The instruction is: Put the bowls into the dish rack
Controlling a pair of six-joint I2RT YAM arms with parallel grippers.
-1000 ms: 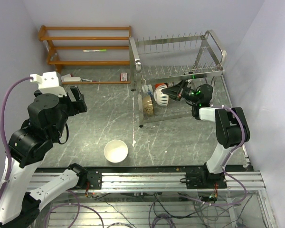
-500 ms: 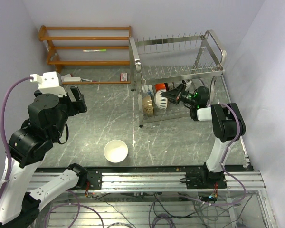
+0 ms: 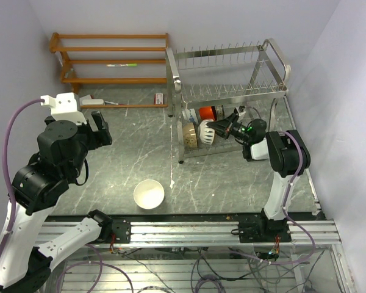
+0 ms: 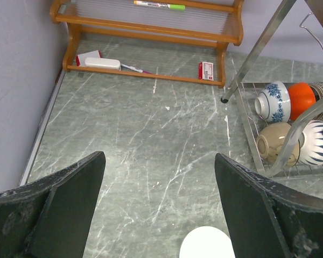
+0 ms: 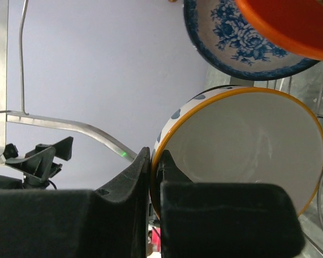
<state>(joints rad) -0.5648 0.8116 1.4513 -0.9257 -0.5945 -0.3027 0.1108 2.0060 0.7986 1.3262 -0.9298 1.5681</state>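
The silver wire dish rack (image 3: 232, 91) stands at the back right. Its lower tier holds a blue-and-white bowl (image 3: 188, 116), a red-orange bowl (image 3: 205, 112) and a cream-tan bowl (image 3: 190, 135). My right gripper (image 3: 215, 126) reaches into that tier. It is shut on the rim of a white bowl with blue spots and an orange rim (image 5: 242, 140), held on edge beside the cream-tan bowl. A plain white bowl (image 3: 149, 194) sits on the table in front. My left gripper (image 4: 159, 156) hovers open and empty high above the table, off to the left of that bowl (image 4: 206, 243).
An orange wooden shelf (image 3: 110, 61) stands at the back left, with a small red-and-white box (image 3: 161, 97) and a white object (image 3: 91, 99) at its foot. The rack's leg (image 4: 258, 51) stands at the right of the left wrist view. Walls close in on both sides.
My right wrist has drawn closer to the rack and turned, keeping the spotted bowl in the lower tier next to the cream-tan bowl. The left arm has not moved.
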